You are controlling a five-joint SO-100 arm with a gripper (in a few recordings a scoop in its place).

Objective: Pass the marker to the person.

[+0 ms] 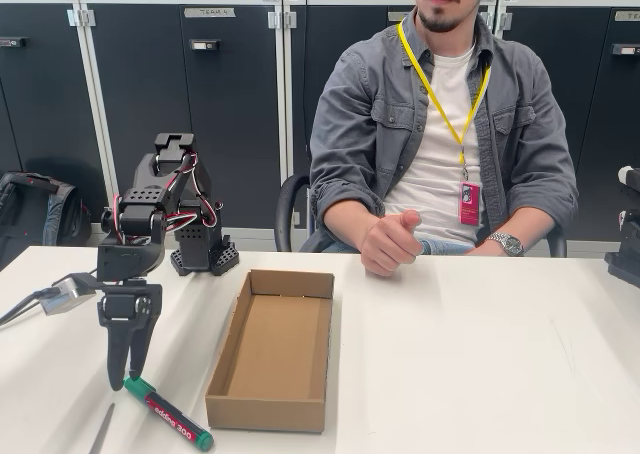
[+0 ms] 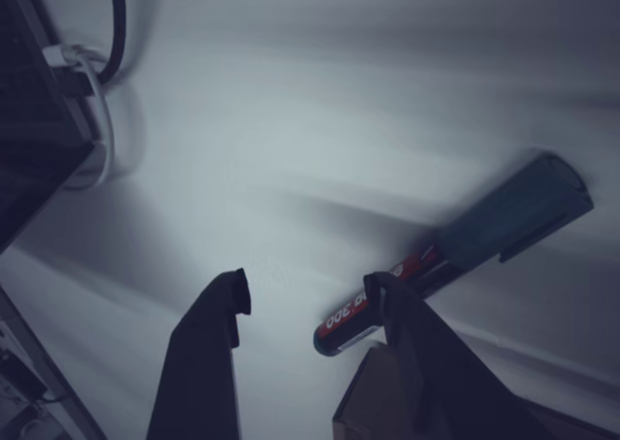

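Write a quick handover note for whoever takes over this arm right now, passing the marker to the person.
Pincer: open, empty, pointing down just above the table, beside the marker's cap end.
Marker: flat on the table, left of the cardboard box in the fixed view, not gripped.
Person: seated behind the table, hand resting at its edge.
Done: approach. Left: grasp, lift, hand over.

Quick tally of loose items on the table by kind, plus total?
Marker, green, lying flat near the pincer: 1
Cardboard box, open-topped: 1
Thin grey stick, at the front edge left of the marker: 1
Total: 3
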